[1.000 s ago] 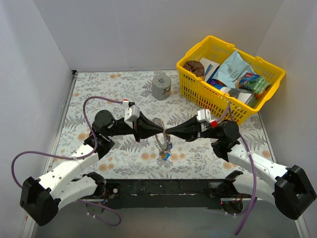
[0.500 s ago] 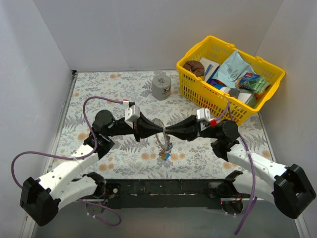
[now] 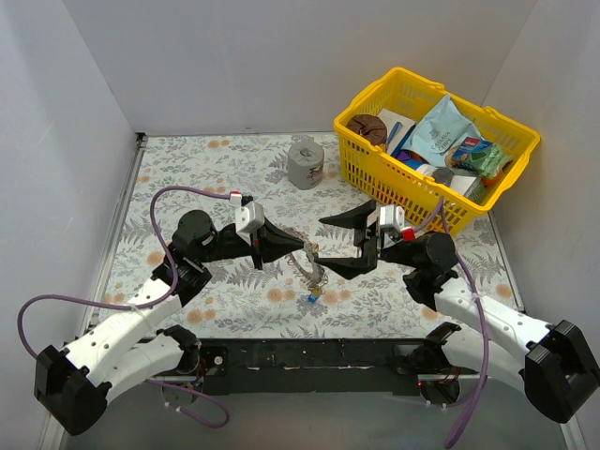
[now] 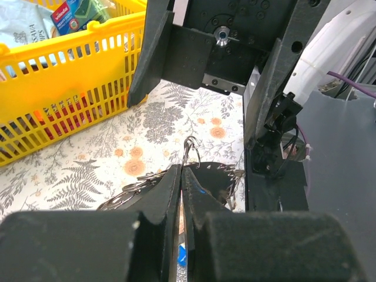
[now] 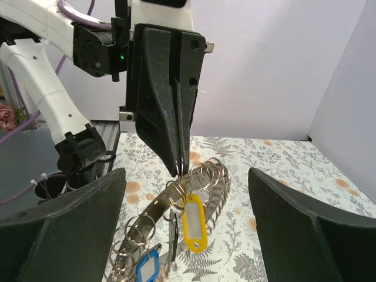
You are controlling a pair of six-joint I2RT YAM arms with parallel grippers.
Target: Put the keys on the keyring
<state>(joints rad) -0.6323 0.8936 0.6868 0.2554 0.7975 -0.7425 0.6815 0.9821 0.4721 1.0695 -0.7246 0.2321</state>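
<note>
For threading, keyring is clamped by left gripper toward the near edge; keys must be taken by wide-open right gripper.

My top camera sits high above and behind the arm bases, tilted down over the whole table. It is far from the keyring, which lands near the middle of its frame. My left wrist camera sits right against the keyring, sighting along its own fingers past it to the right gripper and the yellow basket. My right wrist camera faces the opposite way, equally near, with the left gripper just beyond the keyring. All three share the keyring.
</note>
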